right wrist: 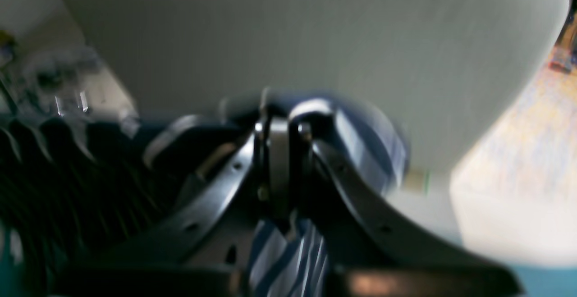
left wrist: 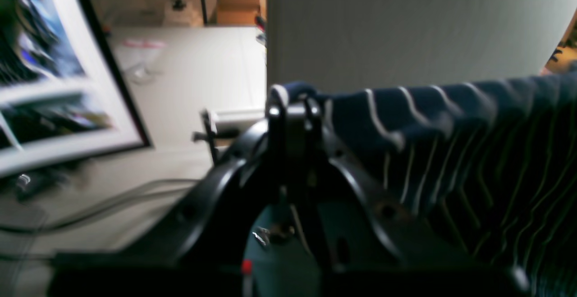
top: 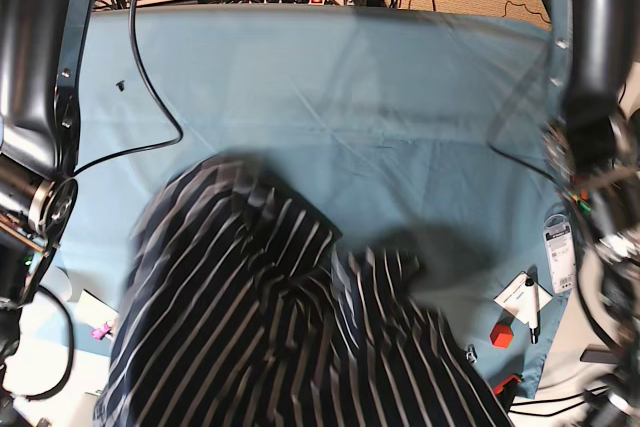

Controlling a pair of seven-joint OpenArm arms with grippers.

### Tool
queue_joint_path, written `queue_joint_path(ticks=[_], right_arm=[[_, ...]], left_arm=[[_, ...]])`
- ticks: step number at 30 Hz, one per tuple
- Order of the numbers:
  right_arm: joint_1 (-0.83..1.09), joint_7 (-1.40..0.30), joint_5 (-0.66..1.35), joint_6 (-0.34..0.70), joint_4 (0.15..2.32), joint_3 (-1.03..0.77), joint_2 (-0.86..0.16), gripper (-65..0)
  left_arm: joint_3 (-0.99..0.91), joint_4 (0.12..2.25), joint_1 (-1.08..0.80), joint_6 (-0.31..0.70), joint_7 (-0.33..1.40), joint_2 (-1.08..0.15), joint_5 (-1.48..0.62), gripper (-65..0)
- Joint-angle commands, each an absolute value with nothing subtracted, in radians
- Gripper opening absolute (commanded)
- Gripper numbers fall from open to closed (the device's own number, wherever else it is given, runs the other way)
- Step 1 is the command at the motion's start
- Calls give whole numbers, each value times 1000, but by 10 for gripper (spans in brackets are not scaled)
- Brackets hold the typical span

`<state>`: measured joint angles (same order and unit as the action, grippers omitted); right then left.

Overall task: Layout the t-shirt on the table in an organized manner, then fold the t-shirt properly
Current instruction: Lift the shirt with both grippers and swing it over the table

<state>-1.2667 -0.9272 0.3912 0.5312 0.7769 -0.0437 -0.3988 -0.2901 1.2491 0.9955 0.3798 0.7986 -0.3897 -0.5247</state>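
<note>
Both arms are raised high, each wrist camera looking out past its jaws at a pale wall instead of down at the table. The left gripper (left wrist: 293, 103) is clenched on a bunched edge of the t-shirt (left wrist: 451, 143), and the navy cloth with its thin white stripes stretches off to the right from that pinch point, rippling as it goes. Over on the other side, the right gripper (right wrist: 281, 121) is clamped tight on the same garment, a fold of striped fabric wrapping around the outer finger and more of it hanging down between the gripper's arms toward the lens.

From the base view the t-shirt (top: 270, 317) is a big blurred spread of stripes filling the lower middle of the picture, held up close to the camera above the near part of the table (top: 380, 117). The teal cloth lies bare across the far half, with a black cable (top: 150, 77) snaking over its far corner on that view's left. A brown cardboard box shows in the background of the left wrist view. A few small items sit at the table's near edge on that view's right, among them a white marker (top: 528, 299) and a small red block (top: 503, 331).
</note>
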Motion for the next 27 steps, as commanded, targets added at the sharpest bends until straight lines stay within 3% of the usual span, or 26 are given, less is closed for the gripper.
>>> queue_joint_path(ticks=[1, 8, 17, 27], right_arm=[[-1306, -894, 392, 519, 788, -47, -410, -650], [-1306, -1044, 524, 518, 792, -47, -410, -650], [-1306, -1196, 566, 519, 792, -47, -410, -650], [-1306, -1396, 754, 517, 826, -47, -411, -650]], left_arm=[[-295, 1250, 1056, 381, 785, -419, -536, -650], [-295, 1242, 1092, 393, 933, -524, -710, -650], [-295, 1242, 1016, 427, 1069, -530, -842, -650], [-298, 1246, 920, 428, 1211, -536, -918, -650]])
